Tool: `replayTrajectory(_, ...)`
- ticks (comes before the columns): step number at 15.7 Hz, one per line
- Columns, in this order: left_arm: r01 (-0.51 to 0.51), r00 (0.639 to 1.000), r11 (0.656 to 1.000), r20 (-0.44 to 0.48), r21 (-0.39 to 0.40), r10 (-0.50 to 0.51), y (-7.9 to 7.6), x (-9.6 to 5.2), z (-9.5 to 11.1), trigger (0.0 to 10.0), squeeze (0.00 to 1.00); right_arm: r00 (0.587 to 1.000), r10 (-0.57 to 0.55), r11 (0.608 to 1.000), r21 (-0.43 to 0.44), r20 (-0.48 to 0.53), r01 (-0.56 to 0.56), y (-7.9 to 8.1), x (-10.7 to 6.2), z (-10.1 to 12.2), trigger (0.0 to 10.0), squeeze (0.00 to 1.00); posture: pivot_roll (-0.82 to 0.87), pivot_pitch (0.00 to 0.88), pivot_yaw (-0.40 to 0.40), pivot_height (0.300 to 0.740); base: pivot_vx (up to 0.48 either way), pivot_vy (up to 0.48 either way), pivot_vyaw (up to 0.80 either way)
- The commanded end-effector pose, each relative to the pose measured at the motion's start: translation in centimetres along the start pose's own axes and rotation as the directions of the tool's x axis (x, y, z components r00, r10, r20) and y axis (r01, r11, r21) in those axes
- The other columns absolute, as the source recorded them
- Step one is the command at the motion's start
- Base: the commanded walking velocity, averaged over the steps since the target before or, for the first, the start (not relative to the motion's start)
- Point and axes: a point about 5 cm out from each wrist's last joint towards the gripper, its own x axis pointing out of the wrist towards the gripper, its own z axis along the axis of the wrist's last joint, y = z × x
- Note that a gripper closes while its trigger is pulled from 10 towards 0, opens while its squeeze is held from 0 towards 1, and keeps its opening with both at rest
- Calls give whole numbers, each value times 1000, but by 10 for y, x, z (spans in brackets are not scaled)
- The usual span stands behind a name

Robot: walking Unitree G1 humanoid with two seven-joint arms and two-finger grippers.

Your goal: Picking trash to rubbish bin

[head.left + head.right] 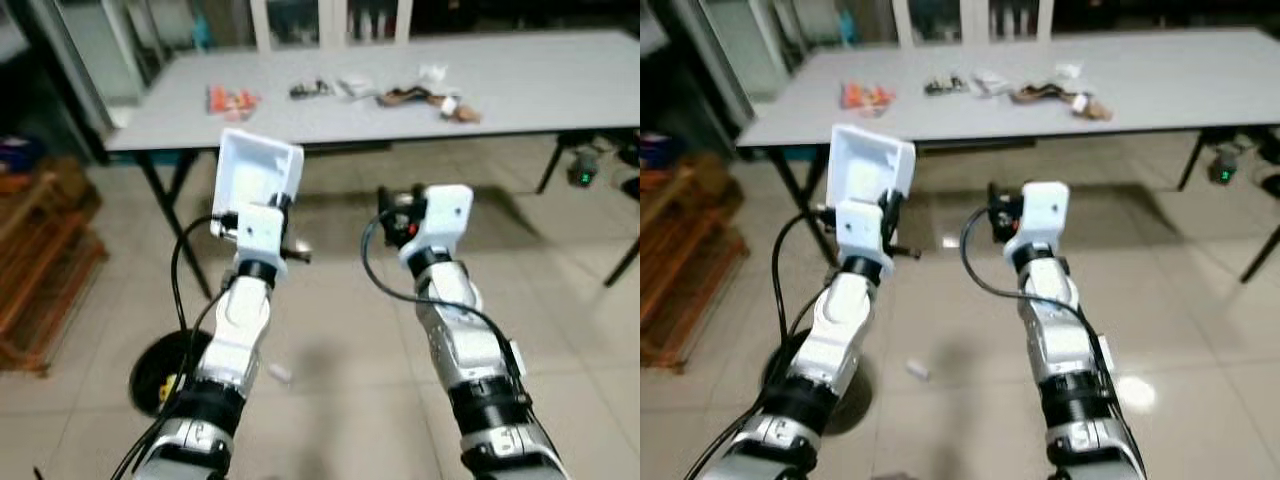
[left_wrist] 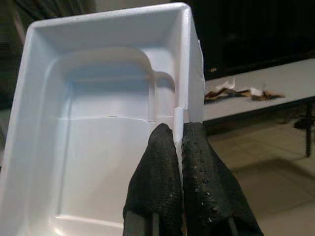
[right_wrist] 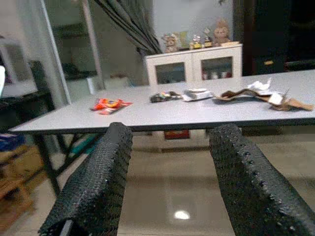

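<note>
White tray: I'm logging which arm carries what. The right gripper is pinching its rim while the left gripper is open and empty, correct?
No, swapped. The left gripper is shut on the white tray rim, as the left wrist view shows; the right gripper is open and empty.

A long grey table (image 1: 560,85) was seen on black folding legs over a beige tiled floor (image 1: 340,330). A white glass-door cabinet (image 3: 194,66) with small figurines (image 3: 219,33) on top was set behind the table, and a dark curtain (image 3: 125,19) was hung beside it. Wooden shelving (image 1: 40,260) was placed at the left edge.
</note>
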Motion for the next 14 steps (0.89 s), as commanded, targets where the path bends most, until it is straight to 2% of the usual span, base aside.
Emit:
replayTrajectory(1,-3,1000,1000,0,0,3,0,2,2,10000,0,1000,12,1000,-15,4,-12,0,1,3,10000,0,20,16,90,740,0,0,0)
replayTrajectory(3,5,1000,1000,-1,-2,-5,-2,1,1,10000,0,1000,21,999,-31,-5,-21,1,0,2,10000,0,21,18,90,740,0,0,331)
replayTrajectory(14,11,1000,1000,-19,-4,-12,-2,0,-1,10000,0,997,49,998,-48,-52,-52,6,-2,-6,10000,0,19,8,92,740,0,0,800)
